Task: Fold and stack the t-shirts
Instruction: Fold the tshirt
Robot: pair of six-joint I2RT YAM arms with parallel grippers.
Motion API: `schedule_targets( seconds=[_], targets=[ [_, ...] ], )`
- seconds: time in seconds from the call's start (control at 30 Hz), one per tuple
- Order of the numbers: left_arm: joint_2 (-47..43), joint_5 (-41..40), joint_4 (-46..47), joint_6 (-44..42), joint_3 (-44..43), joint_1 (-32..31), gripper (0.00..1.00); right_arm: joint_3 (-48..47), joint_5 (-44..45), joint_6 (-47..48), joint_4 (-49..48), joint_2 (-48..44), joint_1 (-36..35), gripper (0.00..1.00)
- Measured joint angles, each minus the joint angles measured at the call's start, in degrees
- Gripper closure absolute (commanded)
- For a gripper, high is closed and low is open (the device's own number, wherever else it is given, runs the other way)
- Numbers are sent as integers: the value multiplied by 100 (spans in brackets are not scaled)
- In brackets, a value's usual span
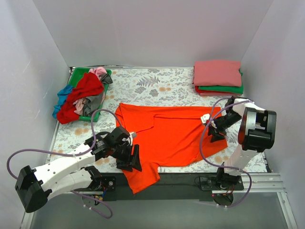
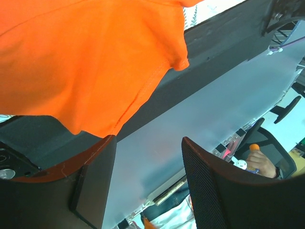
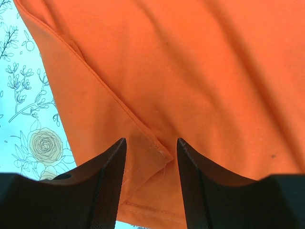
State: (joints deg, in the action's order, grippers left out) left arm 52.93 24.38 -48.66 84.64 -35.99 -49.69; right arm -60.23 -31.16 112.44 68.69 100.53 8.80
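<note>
A bright orange-red short-sleeved cloth t-shirt (image 1: 167, 133) lay spread flat across the middle of the frame on the grey floral-patterned table cloth (image 1: 152, 86). Its lower left part drooped over the near table edge. It was opened out this way, most likely, so its edges could be lifted and folded across.

The left gripper (image 1: 129, 160) sat at the shirt's lower left, where the cloth ran off the table. In its wrist view the fingers (image 2: 95, 181) were spread wide with nothing between them. The shirt hung just above and to the left of them, not gripped.

The right gripper (image 1: 214, 128) hovered over the shirt's right edge. Its wrist view showed the jaws parted and straddling a stitched hem corner of the orange cloth, the pads (image 3: 112, 176) not yet pressed together. That placement suggested a pinch of the hem was being lined up.

At the upper right stood a neat stack of folded shirts (image 1: 218, 76), coral pink on top, green and deep red beneath, well apart from the orange one. It was probably where this shirt would go.

At the upper left, a green plastic tray (image 1: 76, 74) held a loose heap of unfolded shirts (image 1: 81, 98) in red, blue, grey and pink, spilling over its near rim.
</note>
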Motion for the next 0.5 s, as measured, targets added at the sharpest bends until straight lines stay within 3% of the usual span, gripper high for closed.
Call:
schedule_targets(
  seconds=[0.27,0.47,0.5],
  targets=[
    [9,13,-105,-63,0,0,44,2,184,-72,-160,131,-31,59],
    [138,177,-111,-166,0,0,44,13,299,-127,-249,131,-31,77],
    [175,203,-114,-192,-4,0,44,13,306,-133,-264,131,-31,84]
  ],
)
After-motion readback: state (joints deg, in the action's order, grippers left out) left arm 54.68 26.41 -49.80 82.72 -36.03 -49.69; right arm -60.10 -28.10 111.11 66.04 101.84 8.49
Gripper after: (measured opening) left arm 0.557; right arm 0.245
